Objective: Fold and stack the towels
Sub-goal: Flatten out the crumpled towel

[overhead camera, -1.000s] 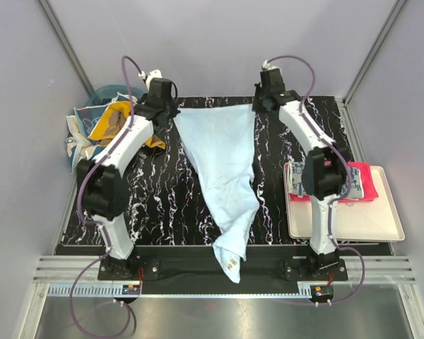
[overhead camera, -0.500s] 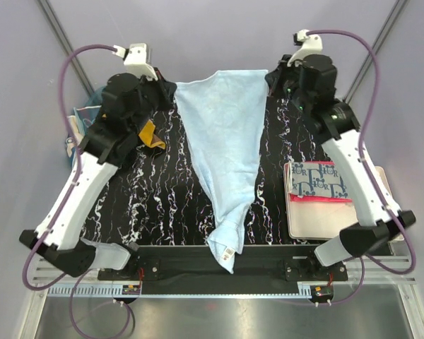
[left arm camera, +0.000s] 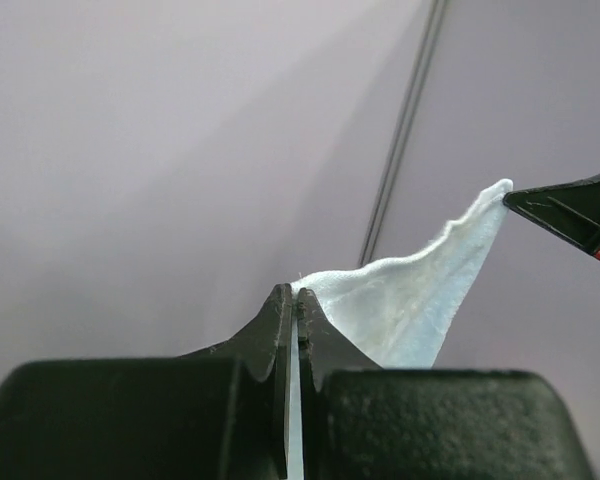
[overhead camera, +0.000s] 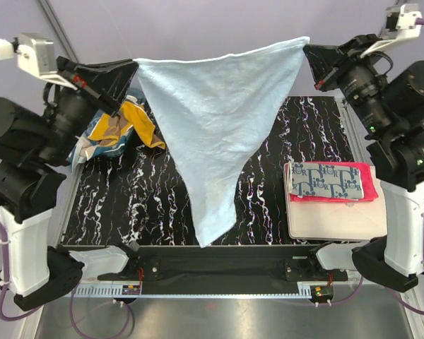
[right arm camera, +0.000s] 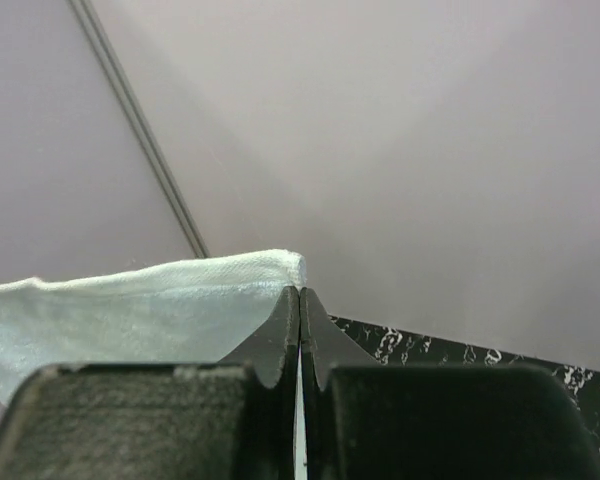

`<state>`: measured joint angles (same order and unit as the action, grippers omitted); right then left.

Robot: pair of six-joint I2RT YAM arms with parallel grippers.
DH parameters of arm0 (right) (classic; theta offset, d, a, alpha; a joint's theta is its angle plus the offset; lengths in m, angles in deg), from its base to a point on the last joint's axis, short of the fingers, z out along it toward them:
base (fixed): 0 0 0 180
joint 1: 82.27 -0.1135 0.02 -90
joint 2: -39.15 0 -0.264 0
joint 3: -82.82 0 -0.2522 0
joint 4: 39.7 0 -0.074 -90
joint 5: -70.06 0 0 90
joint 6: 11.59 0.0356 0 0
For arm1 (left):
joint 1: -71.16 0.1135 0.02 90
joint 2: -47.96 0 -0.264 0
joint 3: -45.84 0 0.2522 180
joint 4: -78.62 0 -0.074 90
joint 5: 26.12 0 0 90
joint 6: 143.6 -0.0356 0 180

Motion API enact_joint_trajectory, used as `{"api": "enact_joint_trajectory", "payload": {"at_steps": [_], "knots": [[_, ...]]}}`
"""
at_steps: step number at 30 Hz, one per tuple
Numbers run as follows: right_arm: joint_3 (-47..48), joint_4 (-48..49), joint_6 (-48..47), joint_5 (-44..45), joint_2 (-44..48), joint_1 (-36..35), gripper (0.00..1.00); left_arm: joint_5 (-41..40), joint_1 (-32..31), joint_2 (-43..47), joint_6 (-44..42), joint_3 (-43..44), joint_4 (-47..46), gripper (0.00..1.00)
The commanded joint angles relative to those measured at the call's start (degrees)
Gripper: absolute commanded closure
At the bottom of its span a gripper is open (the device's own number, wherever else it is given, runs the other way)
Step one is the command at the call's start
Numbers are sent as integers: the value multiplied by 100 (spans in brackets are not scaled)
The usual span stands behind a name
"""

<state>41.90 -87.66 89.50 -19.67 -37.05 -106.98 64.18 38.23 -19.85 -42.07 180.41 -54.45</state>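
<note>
A light blue towel point(overhead camera: 215, 120) hangs high above the table, stretched between both arms, its lower corner dangling near the front edge. My left gripper point(overhead camera: 133, 65) is shut on its left top corner, and my right gripper point(overhead camera: 309, 49) is shut on its right top corner. In the left wrist view the left gripper point(left arm camera: 297, 296) pinches the blue towel point(left arm camera: 410, 305), with the right gripper's tip at the far corner. In the right wrist view the right gripper point(right arm camera: 300, 293) clamps the blue towel's point(right arm camera: 130, 310) hem. A folded grey patterned towel point(overhead camera: 325, 180) lies on a folded red towel point(overhead camera: 367, 191) on the tray.
A cream tray point(overhead camera: 332, 226) sits at the right on the black marbled table point(overhead camera: 134, 198). A teal basket point(overhead camera: 81, 138) at the back left holds a yellow towel point(overhead camera: 124, 127) spilling over its rim. Grey walls stand close on the sides and at the back.
Both arms have risen and spread apart, lifting the blue towel off the table until it hangs free as a wide sheet. Both grips stayed shut.
</note>
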Motion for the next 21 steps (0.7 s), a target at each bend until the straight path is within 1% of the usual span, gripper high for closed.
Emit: {"api": "enact_joint_trajectory", "payload": {"at_steps": [1, 5, 8, 15, 21], "knots": [[414, -131, -98, -317, 123, -43, 100, 489, -21, 163, -107, 311, -30, 100], [722, -158, -46, -484, 185, -43, 100, 594, -30, 312, -107, 557, -12, 100], [740, -87, -2, -581, 308, -34, 100, 674, -30, 452, -72, 592, -108, 100], [871, 80, 51, -721, 527, -43, 100, 559, -30, 524, -54, 697, -319, 100], [889, 272, -2, -643, 598, -43, 100, 384, -30, 453, -46, 838, -504, 100]]}}
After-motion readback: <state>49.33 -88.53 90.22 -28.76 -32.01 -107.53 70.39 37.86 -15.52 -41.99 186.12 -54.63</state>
